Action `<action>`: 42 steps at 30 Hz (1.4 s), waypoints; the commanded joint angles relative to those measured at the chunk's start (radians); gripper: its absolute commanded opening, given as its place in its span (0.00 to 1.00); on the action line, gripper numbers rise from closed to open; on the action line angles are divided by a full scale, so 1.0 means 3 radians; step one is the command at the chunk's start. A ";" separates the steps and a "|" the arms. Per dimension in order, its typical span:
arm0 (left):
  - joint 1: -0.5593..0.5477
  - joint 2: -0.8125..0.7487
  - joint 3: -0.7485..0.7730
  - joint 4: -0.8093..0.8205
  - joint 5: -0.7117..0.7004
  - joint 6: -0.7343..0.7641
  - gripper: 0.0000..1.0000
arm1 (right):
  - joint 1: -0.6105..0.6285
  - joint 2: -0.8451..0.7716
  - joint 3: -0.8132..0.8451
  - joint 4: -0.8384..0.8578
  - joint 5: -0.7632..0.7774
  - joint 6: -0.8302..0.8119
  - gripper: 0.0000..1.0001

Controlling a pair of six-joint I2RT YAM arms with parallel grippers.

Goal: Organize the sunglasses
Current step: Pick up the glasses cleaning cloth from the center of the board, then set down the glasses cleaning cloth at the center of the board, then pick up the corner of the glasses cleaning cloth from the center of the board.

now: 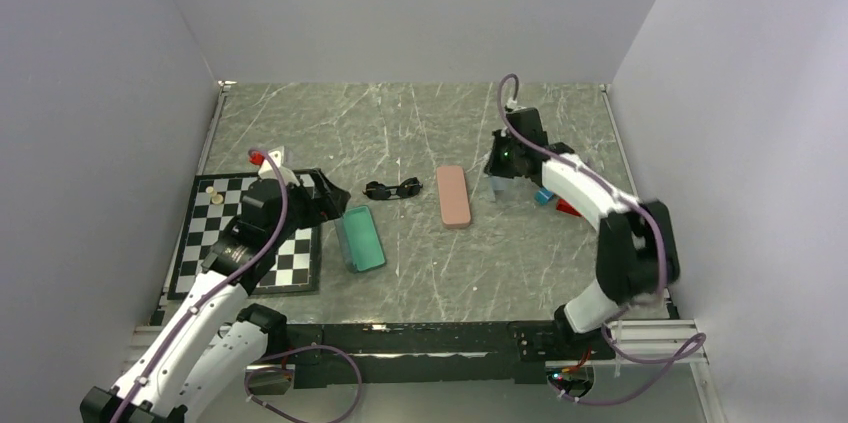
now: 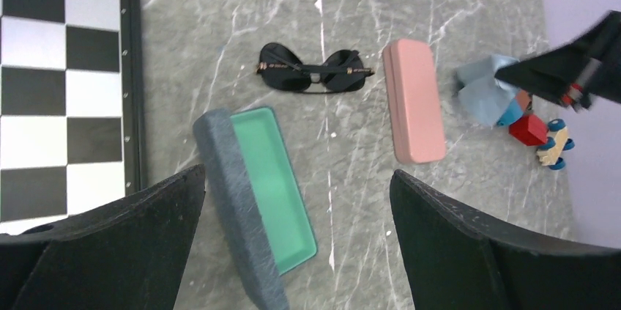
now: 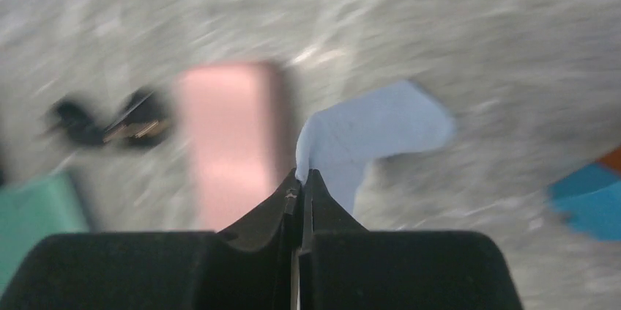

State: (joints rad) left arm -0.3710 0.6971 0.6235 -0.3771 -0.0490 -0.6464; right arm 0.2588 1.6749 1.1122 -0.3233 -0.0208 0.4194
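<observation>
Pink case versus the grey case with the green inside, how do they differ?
The pink case is shut; the grey case lies open, showing green lining. The pink case sits right of the black sunglasses, the grey case left of them, by the chessboard. Both are oblong, lying on the table.

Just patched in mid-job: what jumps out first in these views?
The right gripper, jaws pinched shut on the light blue cloth, just right of the closed pink case. At centre, the black sunglasses lie folded, next to an open green-lined case under the wide-open left gripper.
</observation>
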 commanded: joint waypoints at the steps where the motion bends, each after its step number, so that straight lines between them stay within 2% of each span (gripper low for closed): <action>1: -0.0011 0.0151 0.0005 0.0602 0.0163 0.0119 0.99 | 0.0534 -0.0994 -0.0388 -0.0102 -0.0907 0.0192 0.06; 5: -0.0016 0.0362 0.0211 0.0575 0.0367 0.0197 0.99 | 0.0978 -0.1572 -0.0893 0.0276 -0.1732 0.0606 0.05; 8: -0.0026 0.0412 0.0212 0.0611 0.0467 0.0197 0.99 | 0.1327 -0.1598 -0.1050 0.0470 -0.2174 0.0770 0.05; 11: -0.0022 0.0416 0.0188 0.0608 0.0498 0.0173 0.99 | 0.1557 -0.1569 -0.1250 0.1019 -0.2494 0.1063 0.05; 16: -0.0031 0.0469 0.0192 0.0571 0.0613 0.0176 0.99 | 0.1781 -0.1256 -0.1220 0.1182 -0.2784 0.0961 0.05; 20: -0.0040 0.0515 0.0205 0.0540 0.0648 0.0182 0.99 | 0.1979 -0.0933 -0.1203 0.1383 -0.2814 0.0950 0.04; 23: -0.0054 0.0566 0.0227 0.0527 0.0701 0.0183 0.99 | 0.1950 -0.0868 -0.1270 0.1476 -0.2671 0.0989 0.05; 26: -0.0085 0.0602 0.0266 0.0509 0.0763 0.0212 0.99 | 0.1664 -0.1034 -0.1543 0.1392 -0.2400 0.1118 0.07; 29: -0.0241 0.0668 0.0393 0.0433 0.0656 0.0272 0.99 | 0.0963 -0.1341 -0.2034 0.0937 -0.1946 0.1192 0.15; 30: -0.0334 0.0705 0.0454 0.0388 0.0553 0.0308 0.99 | 0.0743 -0.1446 -0.2127 0.0698 -0.1777 0.1138 0.21; 32: -0.0542 0.0821 0.0599 0.0278 0.0378 0.0388 0.99 | 0.0431 -0.1723 -0.2173 0.0180 -0.1296 0.1007 0.53; 35: -0.0796 0.1039 0.0790 0.0174 0.0250 0.0438 0.99 | 0.0324 -0.2116 -0.1985 -0.0535 -0.0438 0.0908 0.79; 39: -0.0993 0.1272 0.0853 0.0229 0.0399 0.0411 0.99 | 0.0326 -0.2514 -0.1756 -0.0922 -0.0055 0.0766 0.88; 42: -0.1166 0.1345 0.0864 0.0129 0.0380 0.0381 0.99 | 0.0431 -0.2497 -0.1665 -0.1115 -0.0295 0.0772 0.90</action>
State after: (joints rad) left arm -0.6693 1.0817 0.8532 -0.3077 0.0731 -0.5381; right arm 0.3565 0.9379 0.5449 -0.5018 -0.1688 0.6750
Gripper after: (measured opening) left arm 0.994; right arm 0.888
